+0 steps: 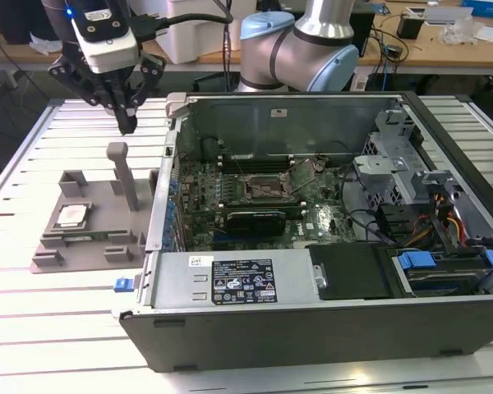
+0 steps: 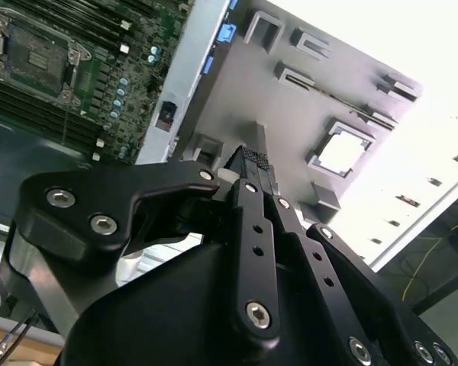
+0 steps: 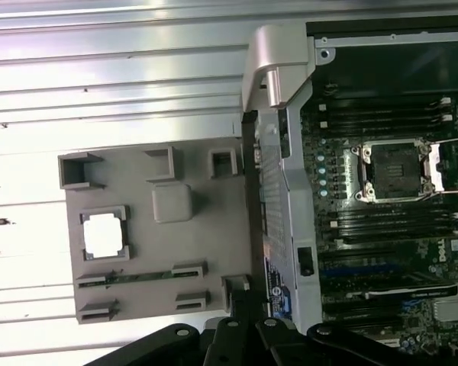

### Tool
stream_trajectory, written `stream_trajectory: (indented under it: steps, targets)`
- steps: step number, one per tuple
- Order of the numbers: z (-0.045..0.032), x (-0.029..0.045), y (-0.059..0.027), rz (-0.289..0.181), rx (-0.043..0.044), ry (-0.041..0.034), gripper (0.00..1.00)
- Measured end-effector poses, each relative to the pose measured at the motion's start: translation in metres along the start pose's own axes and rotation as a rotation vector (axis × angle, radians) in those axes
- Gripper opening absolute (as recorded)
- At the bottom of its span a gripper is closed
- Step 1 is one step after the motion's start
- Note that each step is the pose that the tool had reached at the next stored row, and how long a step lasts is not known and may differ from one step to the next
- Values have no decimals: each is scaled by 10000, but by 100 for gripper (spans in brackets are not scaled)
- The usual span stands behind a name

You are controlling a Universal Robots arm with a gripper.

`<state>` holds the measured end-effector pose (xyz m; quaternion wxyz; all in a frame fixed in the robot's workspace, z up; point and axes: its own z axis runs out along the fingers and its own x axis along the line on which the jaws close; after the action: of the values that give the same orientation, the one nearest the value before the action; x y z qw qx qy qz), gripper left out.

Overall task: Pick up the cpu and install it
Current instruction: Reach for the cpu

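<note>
The tool [image 1: 126,121] hangs in the air over the grey holder [image 1: 99,209] that lies on the slatted tabletop [image 1: 49,320]. Its two black fingers are pressed together into one point, with nothing between them. In the second wrist view the tool [image 2: 253,158] looks the same, the tips joined and empty. The tips are just above the upright post [image 1: 123,176] of the holder and do not touch it. The cpu [image 1: 71,216] lies flat in its square pocket on the holder, to the exterior view's left of the post and apart from the tool. The socket [image 1: 267,187] sits inside the open computer case [image 1: 329,320], to the exterior view's right of the holder.
</note>
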<state>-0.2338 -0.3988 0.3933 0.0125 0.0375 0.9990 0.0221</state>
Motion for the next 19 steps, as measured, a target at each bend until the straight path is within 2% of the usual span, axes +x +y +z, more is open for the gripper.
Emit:
stream_trajectory:
  steps: [2,5,7,11,13,16,19]
  targets:
    - [-3,103,-8,-1,0,0,11]
    - [-5,174,-13,-1,0,0,11]
    - [-7,252,-19,0,1,0,11]
    - [-9,336,-25,-1,-1,-1,11]
    - [-11,417,-31,-1,0,0,11]
    - [-13,492,-36,0,0,1,11]
    - [-17,625,-47,-1,0,1,11]
